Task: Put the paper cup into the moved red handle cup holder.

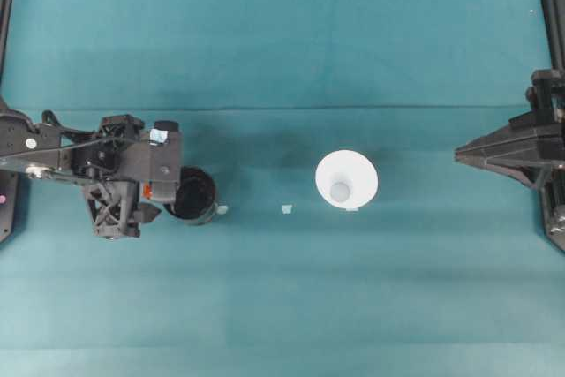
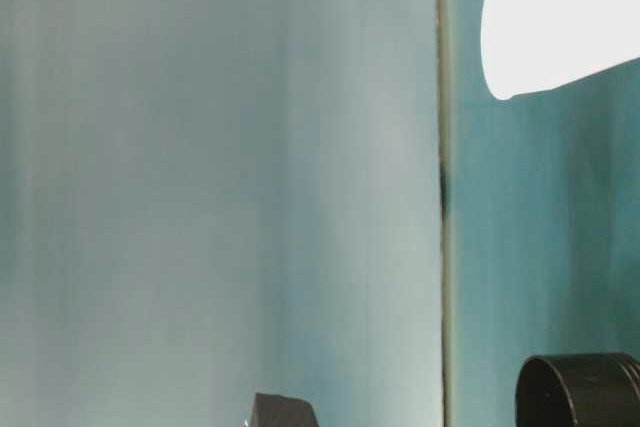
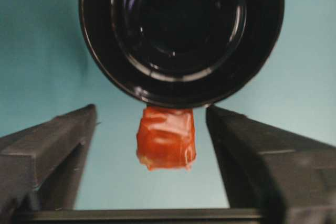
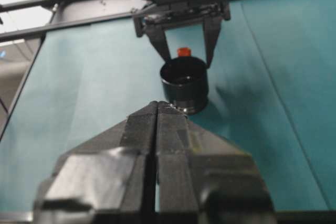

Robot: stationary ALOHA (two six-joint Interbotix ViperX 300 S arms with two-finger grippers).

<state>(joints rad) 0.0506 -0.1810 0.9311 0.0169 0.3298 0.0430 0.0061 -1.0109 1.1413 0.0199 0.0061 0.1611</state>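
Fingers of the left claw [image 3: 168, 145] stand wide apart, one on each side of the little red handle of the red handle cup holder [image 1: 192, 194], not touching it. The paper cup [image 1: 347, 180] stands alone mid-bench [image 1: 282, 59], well apart. The right claw [image 4: 156, 109] is pressed together, empty.

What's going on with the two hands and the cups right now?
Left hand open, straddling holder's orange-red handle, not gripping. Right hand shut, empty, at table edge. Paper cup upright mid-table, apart from black cup holder. Nothing between them but two tiny scraps.
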